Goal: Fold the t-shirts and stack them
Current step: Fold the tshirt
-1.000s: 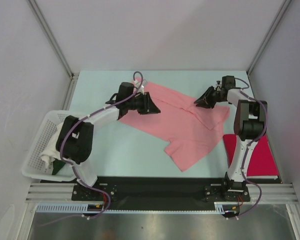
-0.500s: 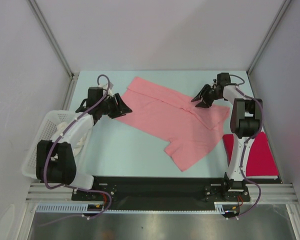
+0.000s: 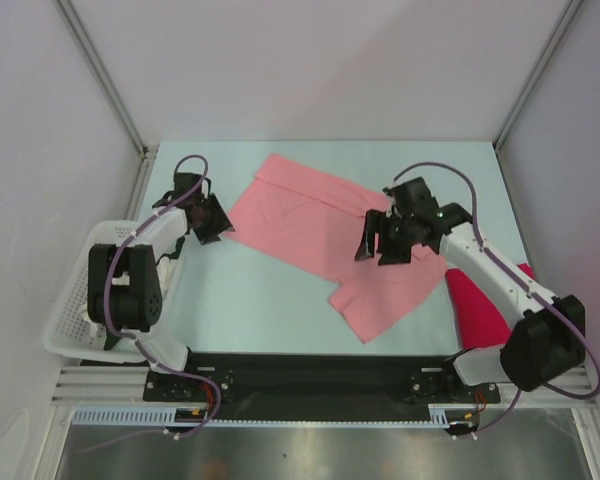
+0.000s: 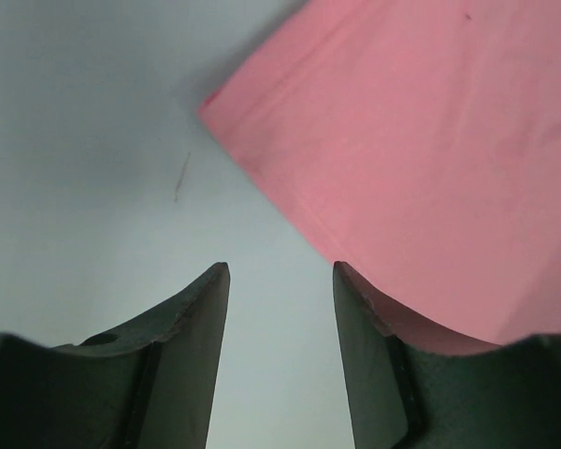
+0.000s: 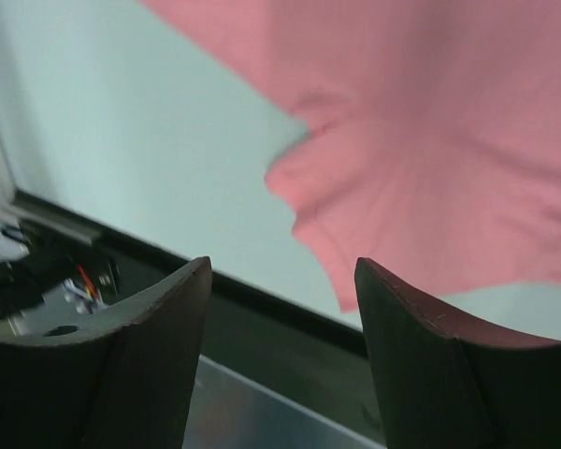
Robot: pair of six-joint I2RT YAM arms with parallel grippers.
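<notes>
Near edge: white lattice basket (image 3: 65, 338) at the near left corner of the table (image 3: 260, 295), partly hidden by the left arm. Magenta-red t-shirt (image 3: 476, 308) lies flat at the near right, right arm crossing over it. Salmon-pink t-shirt (image 3: 300, 222) is spread flat mid-table, slanted from far left to near right, partly folded with a sleeve sticking out at the near end; near the magenta one, touching or not can't tell. Right gripper (image 3: 380, 240) is above the pink shirt's right part, fingers apart, nothing between them; wrist view shows the gap (image 5: 280, 267) over the table's near edge, pink cloth (image 5: 430, 140) beyond. Left gripper (image 3: 208, 218) is farther back, just beside the pink shirt's left edge, fingers apart and holding nothing; its wrist view shows bare table in the gap (image 4: 280, 271), shirt edge (image 4: 430, 168) running by one finger.
</notes>
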